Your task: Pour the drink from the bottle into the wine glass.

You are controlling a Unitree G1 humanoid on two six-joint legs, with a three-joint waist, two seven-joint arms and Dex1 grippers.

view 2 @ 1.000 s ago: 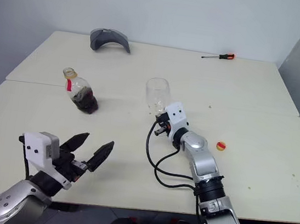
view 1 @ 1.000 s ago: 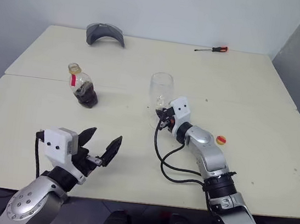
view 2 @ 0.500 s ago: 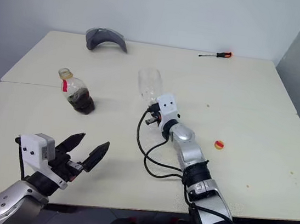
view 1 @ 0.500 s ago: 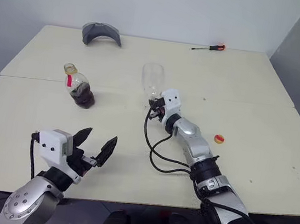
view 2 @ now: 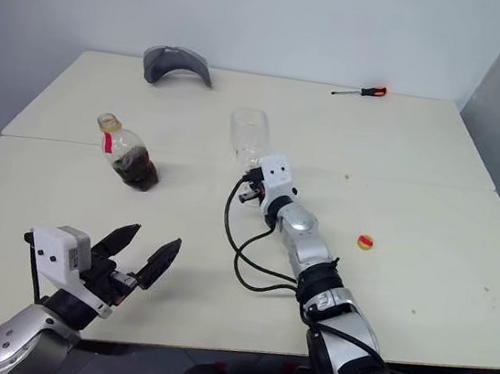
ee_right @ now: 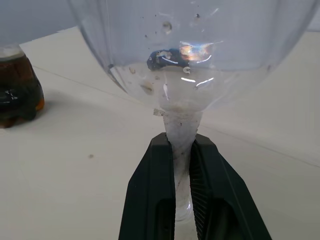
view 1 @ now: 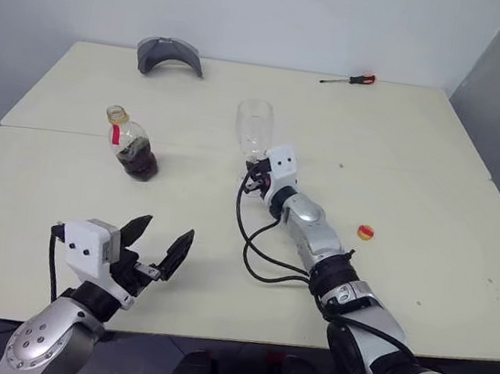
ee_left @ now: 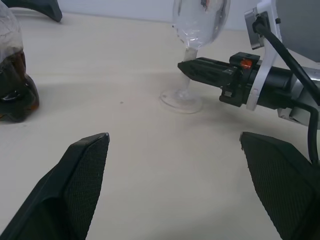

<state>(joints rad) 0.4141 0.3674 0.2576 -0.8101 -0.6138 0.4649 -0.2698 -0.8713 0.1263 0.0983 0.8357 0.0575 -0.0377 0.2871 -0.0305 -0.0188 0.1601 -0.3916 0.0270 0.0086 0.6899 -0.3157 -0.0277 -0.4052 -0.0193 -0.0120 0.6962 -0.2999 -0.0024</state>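
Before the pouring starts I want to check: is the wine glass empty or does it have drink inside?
Empty. The wine glass has a clear bowl with only small specks; the dark drink sits in the bottle.

Setting: bare lab or test room. Plain white walls, pale tables (view 1: 437, 166) pushed together, stray screwdriver (view 1: 349, 78) on far edge.

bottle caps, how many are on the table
1 loose: a small yellow and red cap lies on the table to the right of the right arm. The bottle stands open-necked, left of the wine glass. Nothing suggests others are hidden.
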